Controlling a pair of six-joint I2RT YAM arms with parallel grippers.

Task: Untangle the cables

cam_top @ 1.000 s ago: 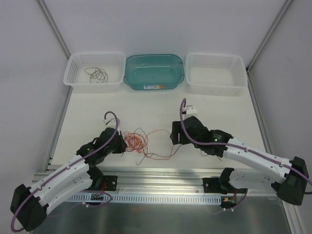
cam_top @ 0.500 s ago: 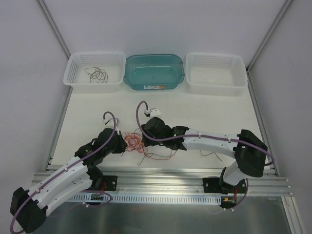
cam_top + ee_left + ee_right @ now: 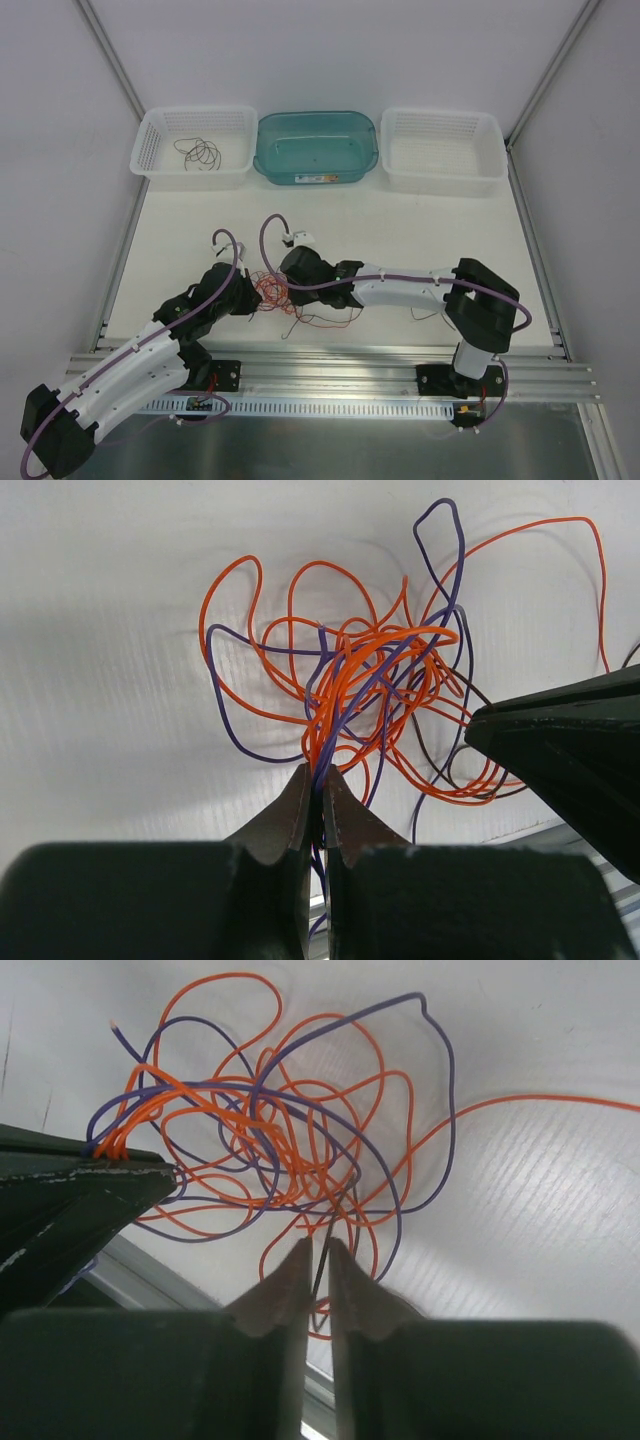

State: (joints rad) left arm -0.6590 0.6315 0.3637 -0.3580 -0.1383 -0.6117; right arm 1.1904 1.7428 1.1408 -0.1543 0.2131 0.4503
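Having swung left to the tangle, the right gripper [image 3: 320, 1248] is straddling a dark strand [image 3: 319, 1268], fingers slightly apart, while the left gripper [image 3: 320, 778] is pinching orange and purple cables [image 3: 372, 685] lying in front of the teal bin [image 3: 316, 147].

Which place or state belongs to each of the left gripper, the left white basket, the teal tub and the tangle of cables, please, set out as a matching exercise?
Things:
1. left gripper
2. left white basket
3. teal tub
4. tangle of cables

Places or states:
A. holds a loop of dark wire
B. lies on the table, between the left gripper and the right gripper
C. shut on orange and purple strands
D. stands just left of the right white basket

Pairs: 1-C, 2-A, 3-D, 4-B.
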